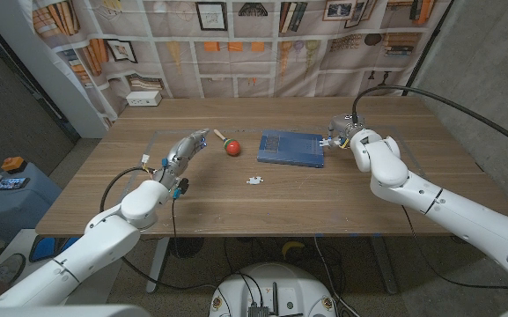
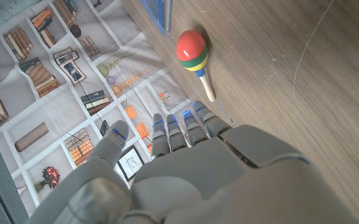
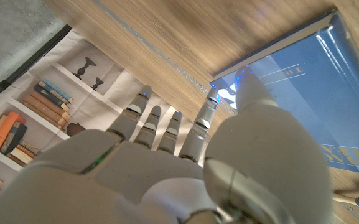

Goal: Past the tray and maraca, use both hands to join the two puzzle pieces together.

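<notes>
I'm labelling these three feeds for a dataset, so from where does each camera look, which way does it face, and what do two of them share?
Head view: fixed on the robot's head, looking down over the wooden table; both arms, left hand and right hand show.
Left wrist view: on the left arm, along the hand's back toward the maraca.
Right wrist view: on the right arm, along the hand's back toward the blue tray.
Shared: both wrist views show the bookshelf-print backdrop.

We see two arms in smooth white rounded shells with dark seams at the joints, black cables looping along each. The left hand and right hand are grey, with segmented grey fingers; small blue lights glow on them in the wrist views.
</notes>
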You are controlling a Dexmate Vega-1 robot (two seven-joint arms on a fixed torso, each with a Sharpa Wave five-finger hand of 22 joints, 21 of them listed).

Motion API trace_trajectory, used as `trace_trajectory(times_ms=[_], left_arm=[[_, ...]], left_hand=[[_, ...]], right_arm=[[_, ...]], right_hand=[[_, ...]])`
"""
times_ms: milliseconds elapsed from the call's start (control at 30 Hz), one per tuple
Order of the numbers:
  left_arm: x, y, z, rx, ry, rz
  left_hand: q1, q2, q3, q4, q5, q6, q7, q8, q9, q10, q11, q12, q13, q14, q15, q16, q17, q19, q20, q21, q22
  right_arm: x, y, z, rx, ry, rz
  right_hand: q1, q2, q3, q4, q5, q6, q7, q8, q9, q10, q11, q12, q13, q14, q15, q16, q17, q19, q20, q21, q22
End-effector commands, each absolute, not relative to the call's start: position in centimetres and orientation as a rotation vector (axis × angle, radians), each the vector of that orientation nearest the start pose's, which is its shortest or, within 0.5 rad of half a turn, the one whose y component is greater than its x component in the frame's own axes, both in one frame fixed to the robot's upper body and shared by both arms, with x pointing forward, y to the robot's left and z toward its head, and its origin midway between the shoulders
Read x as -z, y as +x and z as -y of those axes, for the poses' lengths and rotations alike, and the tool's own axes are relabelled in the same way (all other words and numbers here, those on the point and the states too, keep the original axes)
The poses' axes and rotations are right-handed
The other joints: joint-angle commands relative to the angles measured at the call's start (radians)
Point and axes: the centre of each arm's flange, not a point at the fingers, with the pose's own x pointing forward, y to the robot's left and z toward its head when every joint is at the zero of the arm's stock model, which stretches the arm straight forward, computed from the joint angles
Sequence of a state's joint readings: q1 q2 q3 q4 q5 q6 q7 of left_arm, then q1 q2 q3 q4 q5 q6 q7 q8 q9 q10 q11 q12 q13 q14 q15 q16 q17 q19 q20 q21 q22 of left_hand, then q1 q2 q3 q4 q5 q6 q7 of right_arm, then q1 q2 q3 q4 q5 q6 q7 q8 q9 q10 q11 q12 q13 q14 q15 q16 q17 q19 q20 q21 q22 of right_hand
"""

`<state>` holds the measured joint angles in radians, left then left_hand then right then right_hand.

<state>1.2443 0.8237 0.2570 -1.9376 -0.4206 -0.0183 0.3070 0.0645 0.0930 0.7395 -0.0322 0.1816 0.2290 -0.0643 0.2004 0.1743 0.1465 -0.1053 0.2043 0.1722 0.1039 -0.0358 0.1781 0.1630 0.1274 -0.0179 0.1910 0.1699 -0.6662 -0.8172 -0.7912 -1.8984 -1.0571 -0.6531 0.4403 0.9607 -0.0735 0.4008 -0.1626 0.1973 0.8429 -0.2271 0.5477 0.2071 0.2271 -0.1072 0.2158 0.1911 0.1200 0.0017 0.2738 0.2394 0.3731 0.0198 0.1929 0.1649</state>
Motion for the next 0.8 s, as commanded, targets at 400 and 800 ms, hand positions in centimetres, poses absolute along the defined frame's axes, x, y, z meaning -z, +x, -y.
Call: trace_trajectory(times_ms=[400,800], left_arm=[[3.7,52.3,-28.2,0.088,0.722,0.566],[3.2,50.8,-28.2,0.04,0.979,0.613]], left_hand=[[-0.037,0.055,-0.002,0.025,0.001,0.021,-0.016,0.003,0.002,0.0,0.004,-0.007,0.002,-0.007,-0.062,0.0,0.01,0.02,-0.012,0.007,0.002],[-0.058,0.047,-0.014,0.05,0.003,-0.002,-0.053,-0.014,0.002,-0.007,-0.007,-0.013,0.002,-0.01,-0.086,0.002,0.012,0.024,-0.046,0.005,0.002]], right_arm=[[-3.8,57.0,21.7,0.251,-1.822,0.204],[-4.0,56.5,20.6,0.267,-1.811,0.213]], right_hand=[[0.01,0.005,-0.006,0.003,-0.003,0.006,0.004,-0.008,0.001,0.009,-0.001,-0.004,0.003,0.008,0.001,0.005,0.003,0.001,0.005,-0.001,0.005],[0.01,0.007,-0.007,0.004,-0.004,0.005,0.004,-0.011,0.001,0.014,-0.002,-0.004,0.003,0.01,-0.002,0.005,0.004,0.001,0.005,-0.001,0.005]])
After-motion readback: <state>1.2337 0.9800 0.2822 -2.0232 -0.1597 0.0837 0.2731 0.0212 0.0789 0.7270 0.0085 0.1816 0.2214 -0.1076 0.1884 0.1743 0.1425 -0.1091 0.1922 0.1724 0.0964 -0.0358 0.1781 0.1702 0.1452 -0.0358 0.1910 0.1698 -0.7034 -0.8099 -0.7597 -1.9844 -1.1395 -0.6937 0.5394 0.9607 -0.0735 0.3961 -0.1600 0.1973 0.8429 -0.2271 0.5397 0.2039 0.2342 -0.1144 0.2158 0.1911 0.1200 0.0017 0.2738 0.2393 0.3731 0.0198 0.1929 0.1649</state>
